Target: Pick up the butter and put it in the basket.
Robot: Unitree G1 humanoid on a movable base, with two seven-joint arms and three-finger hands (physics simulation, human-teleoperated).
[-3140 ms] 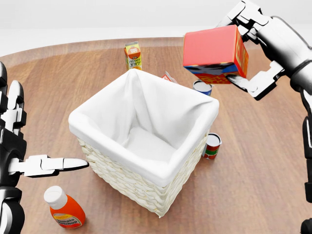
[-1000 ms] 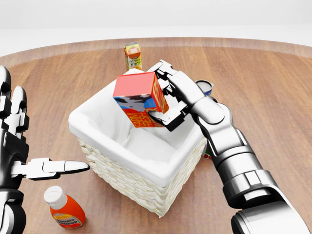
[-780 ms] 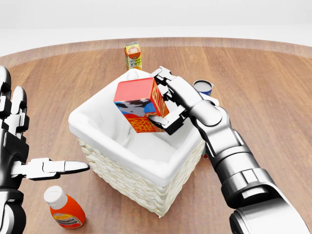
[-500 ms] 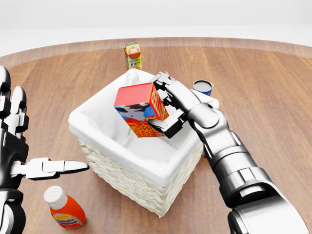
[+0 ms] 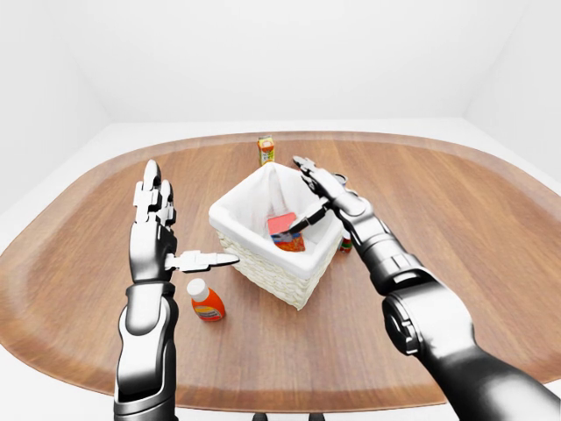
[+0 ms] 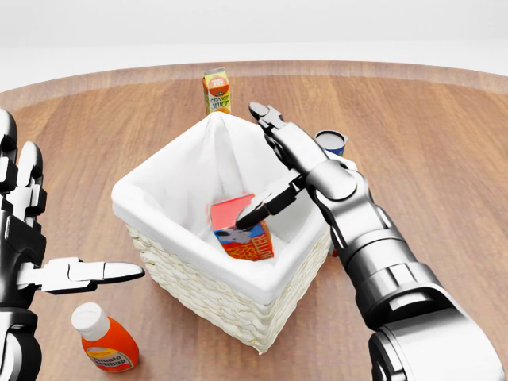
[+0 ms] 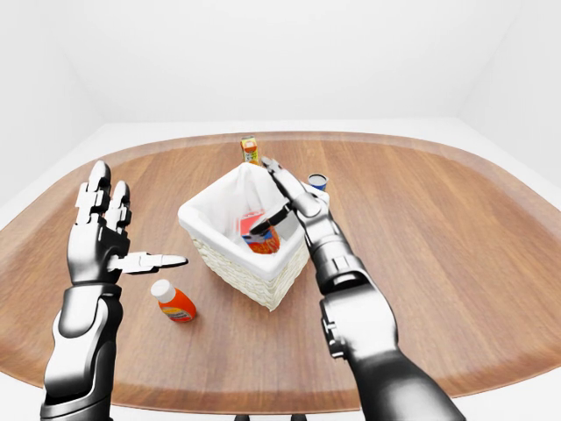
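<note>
Right hand: fingers spread over the basket's opening, gripping nothing
Butter: red carton lying tilted inside the liner, apparently released; task looks done
Basket: white-lined wicker on the table
Left hand: spread open, idle beside it

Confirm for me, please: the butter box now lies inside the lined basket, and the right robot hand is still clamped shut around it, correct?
Not quite. The butter box does lie inside the lined basket, but the right robot hand is open, not clamped around it: the head view shows its fingers spread above the box, with only one fingertip near its top.
</note>
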